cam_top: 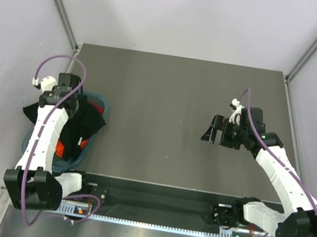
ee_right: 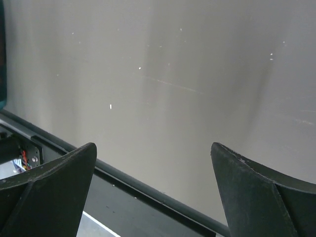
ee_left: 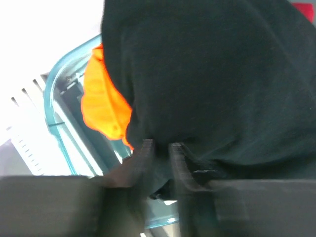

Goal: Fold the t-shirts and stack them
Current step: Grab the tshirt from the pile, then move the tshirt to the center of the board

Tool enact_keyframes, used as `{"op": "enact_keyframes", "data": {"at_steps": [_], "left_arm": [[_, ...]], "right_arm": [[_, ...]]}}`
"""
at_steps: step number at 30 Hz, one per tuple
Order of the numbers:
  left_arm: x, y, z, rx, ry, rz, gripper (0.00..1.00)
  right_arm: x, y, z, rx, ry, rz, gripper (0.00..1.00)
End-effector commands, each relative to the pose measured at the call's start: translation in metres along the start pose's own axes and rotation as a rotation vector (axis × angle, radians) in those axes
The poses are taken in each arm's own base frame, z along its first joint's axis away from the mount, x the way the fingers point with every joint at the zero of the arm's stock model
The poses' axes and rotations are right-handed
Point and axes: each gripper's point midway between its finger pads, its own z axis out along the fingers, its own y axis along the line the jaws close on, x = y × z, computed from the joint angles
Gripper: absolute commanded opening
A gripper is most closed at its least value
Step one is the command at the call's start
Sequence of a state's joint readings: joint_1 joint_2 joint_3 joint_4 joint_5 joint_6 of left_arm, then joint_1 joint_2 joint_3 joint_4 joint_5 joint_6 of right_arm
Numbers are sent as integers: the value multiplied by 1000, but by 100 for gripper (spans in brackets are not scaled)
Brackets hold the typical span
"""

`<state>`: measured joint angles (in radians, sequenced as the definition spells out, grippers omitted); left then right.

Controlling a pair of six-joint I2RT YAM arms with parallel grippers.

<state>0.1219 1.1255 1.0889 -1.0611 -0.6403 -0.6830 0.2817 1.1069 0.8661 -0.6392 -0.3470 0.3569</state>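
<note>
Black t-shirt (cam_top: 87, 120) lay heaped over orange t-shirt (ee_left: 101, 106) in teal basket (ee_left: 58, 116) at left of table (cam_top: 168, 96); I had left fingers (ee_left: 143, 160) pinched on its fold, to lift it out; right fingers (ee_right: 54, 185) wide apart above table, ready to help spread

Your left arm (cam_top: 44, 130) and right arm (cam_top: 280, 175) look the same: white shells on the long links, black housings at the joints and the bases. A purple cable (cam_top: 65, 57) makes loops along each arm. The right gripper (ee_right: 153, 145) has matte black fingers (ee_right: 54, 192) of wedge shape.
</note>
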Motion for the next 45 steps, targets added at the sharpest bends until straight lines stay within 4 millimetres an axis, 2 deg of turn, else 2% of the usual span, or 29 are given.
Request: {"op": "enact_keyframes", "data": {"at_steps": [1, 3, 4, 9, 10, 12, 14, 16, 17, 19, 20, 22, 23, 25, 26, 27, 28, 29, 31, 32, 33, 34, 36, 37, 38, 40, 41, 43, 45], "left_arm": [[-14, -10, 3, 35, -39, -11, 17], [-19, -8, 3, 18, -48, -6, 9], [-21, -9, 1, 24, -54, -10, 0], [-38, -14, -23, 118, -76, -41, 0], [-46, -25, -39, 211, -72, -52, 0], [-62, -33, -68, 327, -94, -106, 0], [-65, -48, -96, 477, -74, -155, 0], [-79, -59, -126, 614, -93, -206, 0], [-80, -69, -147, 722, -78, -220, 0], [-102, -83, -188, 907, -129, -269, 0], [-98, -99, -218, 1075, -87, -238, 0], [-110, -116, -255, 1260, -84, -288, 0], [-101, -128, -269, 1329, -38, -267, 0], [-82, -149, -277, 1356, 22, -231, 0], [-53, -162, -297, 1407, 64, -147, 0], [-36, -172, -287, 1355, 72, -127, 0], [-16, -183, -289, 1363, 128, -95, 0], [9, -193, -305, 1422, 186, -44, 0], [57, -214, -303, 1420, 303, 26, 0], [81, -216, -313, 1426, 339, 86, 10], [89, -218, -313, 1410, 346, 111, 18], [93, -222, -306, 1372, 321, 133, 27], [91, -213, -294, 1285, 285, 161, 66], [84, -207, -289, 1270, 235, 186, 70], [75, -204, -284, 1241, 184, 179, 83], [69, -190, -276, 1213, 138, 197, 83], [67, -186, -269, 1187, 116, 189, 82], [75, -178, -258, 1166, 116, 214, 78], [90, -176, -249, 1159, 146, 248, 74]], "right_arm": [[-16, 18, -10, -45, -46, -64, 100], [-14, 17, -9, -44, -39, -59, 100], [-13, 17, -9, -43, -35, -58, 100], [-12, 19, -9, -46, -20, -57, 100], [-11, 20, -10, -48, -15, -57, 100], [-12, 26, -10, -58, -13, -69, 100], [-14, 30, -9, -62, -14, -79, 100], [-12, 33, -6, -67, -4, -93, 100], [-11, 33, -3, -63, 4, -94, 99], [-9, 36, 1, -68, 16, -103, 99], [-10, 36, 2, -68, 20, -103, 100], [-11, 39, 4, -70, 29, -102, 100], [-14, 40, 3, -68, 24, -104, 100], [-19, 44, 0, -69, 11, -107, 100], [-24, 46, -4, -63, -4, -110, 100], [-28, 47, -6, -60, -11, -108, 100], [-30, 47, -9, -54, -16, -111, 100], [-35, 49, -13, -50, -32, -117, 100], [-36, 51, -18, -42, -33, -119, 100], [-39, 53, -22, -43, -48, -122, 100], [-38, 54, -24, -44, -49, -124, 100], [-38, 55, -25, -44, -51, -128, 100], [-35, 54, -25, -43, -47, -118, 100], [-34, 54, -23, -46, -46, -114, 100], [-29, 52, -17, -47, -29, -108, 100], [-29, 51, -8, -51, -27, -111, 100], [-30, 45, 2, -27, -6, -103, 100], [-39, 44, 13, -13, -6, -109, 100], [-48, 25, 36, 82, -7, -81, 97]]}}
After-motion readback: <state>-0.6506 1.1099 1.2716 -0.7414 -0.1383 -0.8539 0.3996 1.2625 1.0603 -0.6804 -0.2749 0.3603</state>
